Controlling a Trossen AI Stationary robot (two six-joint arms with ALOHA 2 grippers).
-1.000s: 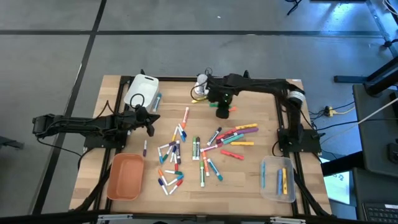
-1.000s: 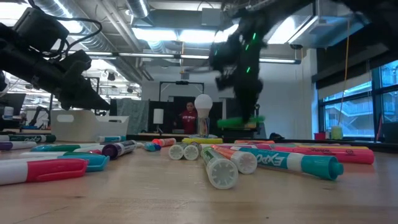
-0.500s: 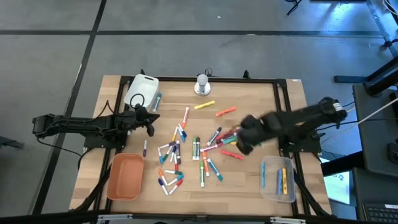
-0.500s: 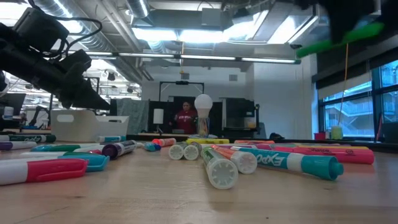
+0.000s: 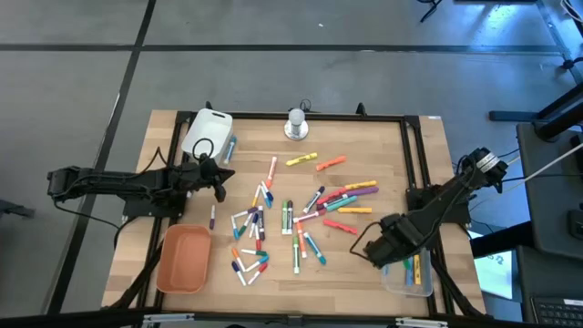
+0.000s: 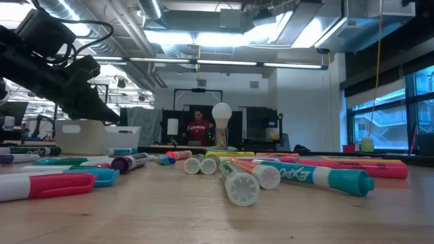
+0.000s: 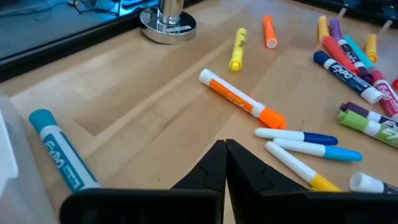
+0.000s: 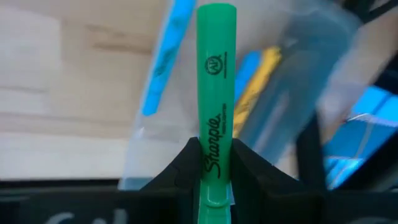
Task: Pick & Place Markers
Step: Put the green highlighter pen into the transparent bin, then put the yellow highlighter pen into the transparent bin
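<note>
The right gripper (image 8: 214, 163) pinches a green marker (image 8: 216, 93) between its two fingers, hanging just over the clear tray (image 5: 407, 270) at the table's near right corner, where blue and yellow pens already lie. To finish well, lower the marker inside the tray's walls before letting go. The left gripper (image 7: 225, 163), fingers pressed together and empty, waits beside the white tray (image 5: 206, 132). Many markers (image 5: 293, 221) remain scattered mid-table.

Loose markers (image 5: 296, 219) are scattered across the wooden counter (image 5: 364, 137); an orange tray (image 5: 183, 259), white tray (image 5: 207, 131) and clear tray (image 5: 407, 264) are also there.
</note>
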